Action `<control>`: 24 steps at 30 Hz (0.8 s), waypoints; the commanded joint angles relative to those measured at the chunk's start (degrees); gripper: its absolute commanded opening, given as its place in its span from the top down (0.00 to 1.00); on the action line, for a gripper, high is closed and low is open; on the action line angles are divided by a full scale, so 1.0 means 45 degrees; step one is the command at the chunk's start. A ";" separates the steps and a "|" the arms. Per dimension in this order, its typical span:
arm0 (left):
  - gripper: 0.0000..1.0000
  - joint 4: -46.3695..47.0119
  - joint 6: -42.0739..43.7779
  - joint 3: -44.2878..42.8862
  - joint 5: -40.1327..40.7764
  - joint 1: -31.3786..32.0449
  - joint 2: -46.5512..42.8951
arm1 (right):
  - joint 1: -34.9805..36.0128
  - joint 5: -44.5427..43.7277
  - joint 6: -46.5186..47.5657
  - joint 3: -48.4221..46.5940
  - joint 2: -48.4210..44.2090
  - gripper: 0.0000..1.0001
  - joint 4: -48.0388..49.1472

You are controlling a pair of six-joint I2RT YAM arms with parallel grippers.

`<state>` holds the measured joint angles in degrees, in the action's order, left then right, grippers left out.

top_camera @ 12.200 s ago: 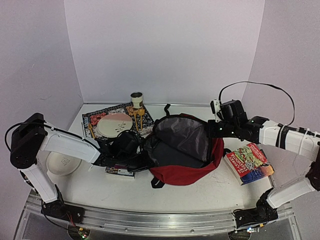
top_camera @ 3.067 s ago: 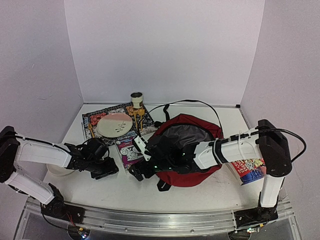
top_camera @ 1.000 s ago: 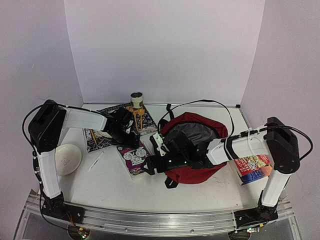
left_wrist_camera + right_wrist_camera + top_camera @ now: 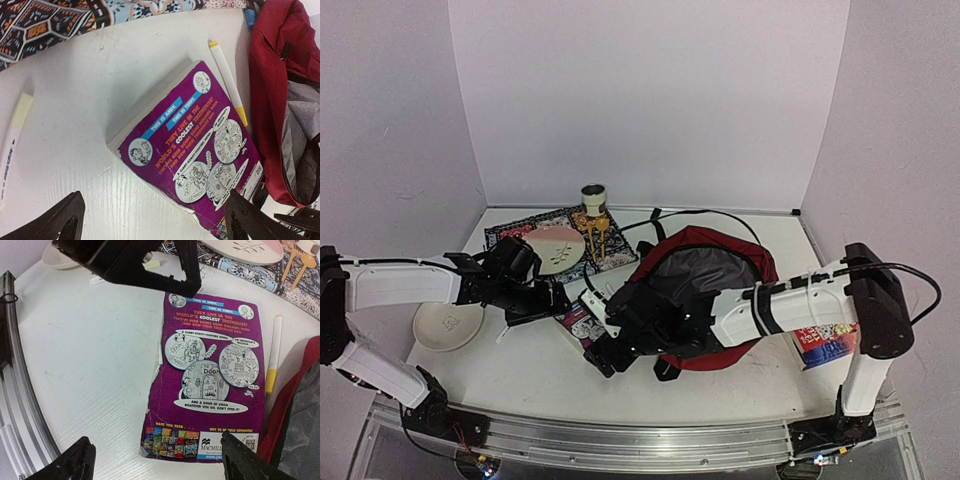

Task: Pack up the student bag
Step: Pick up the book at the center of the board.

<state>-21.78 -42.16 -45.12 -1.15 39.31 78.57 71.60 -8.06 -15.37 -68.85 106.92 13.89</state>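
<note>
Bag (image 4: 720,240) is found at the middle right of the table, lying with its mouth open, so that the grey lining is shown. Nothing can be made out inside it, although part of the mouth is hidden by the right arm, which is stretched across its near side. The packing is therefore judged to be at an early stage: the bag has been opened, but the things to be packed are still on the table.

A purple book (image 4: 195,150) is lying flat just to the left of the bag. The left gripper (image 4: 152,210) is held above it with its fingers spread wide and nothing between them. The right gripper (image 4: 157,460) is held over the near end of the same book, also wide open and empty. A white marker with a yellow tip (image 4: 227,80) is lying between the book and the bag, and a second marker (image 4: 12,145) is seen further left.

A second book (image 4: 825,338) is left at the right of the bag. A bowl (image 4: 448,325), a plate (image 4: 552,248) on a patterned mat (image 4: 510,235) and a cup (image 4: 593,197) are placed at the left and far side.

Both grippers are crowded over one book, so a collision is possible. The marker beside the book could be pushed away.
</note>
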 commanded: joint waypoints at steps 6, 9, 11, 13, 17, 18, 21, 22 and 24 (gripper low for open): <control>0.03 0.1870 -0.1944 0.1388 -0.1200 -0.0008 -0.0729 | 0.0457 -0.1487 0.1120 -0.1631 0.1703 0.16 -0.2026; 0.04 0.2215 -0.2154 0.1610 -0.1418 -0.0005 -0.0609 | 0.0461 -0.1764 0.1193 -0.1920 0.2124 0.17 -0.2275; 0.04 0.2397 -0.2273 0.1737 -0.1528 -0.0005 -0.0527 | 0.0454 -0.1823 0.1279 -0.2160 0.2421 0.18 -0.2440; 0.04 0.2580 -0.2368 0.1832 -0.1658 -0.0005 -0.0461 | 0.0454 -0.1943 0.1324 -0.2362 0.2718 0.19 -0.2587; 0.04 0.2840 -0.2524 0.1945 -0.1899 -0.0005 -0.0348 | 0.0454 -0.2376 0.1317 -0.2610 0.3192 0.22 -0.2874; 0.04 0.2896 -0.2549 0.1972 -0.1948 -0.0004 -0.0323 | 0.0455 -0.2452 0.1311 -0.2649 0.3285 0.24 -0.2937; 0.04 0.3006 -0.2637 0.2027 -0.2087 -0.0001 -0.0277 | 0.0450 -0.2552 0.1326 -0.2746 0.3526 0.30 -0.3052; 0.04 0.3035 -0.2658 0.2038 -0.2117 0.0005 -0.0251 | 0.0448 -0.2581 0.1309 -0.2747 0.3574 0.32 -0.3065; 0.04 0.3091 -0.2696 0.2057 -0.2168 0.0001 -0.0241 | 0.0444 -0.2541 0.1289 -0.2738 0.3677 0.38 -0.3066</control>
<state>-10.57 -53.08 -36.60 -9.51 39.31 77.01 73.65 -18.00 -9.78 -79.82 121.52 3.85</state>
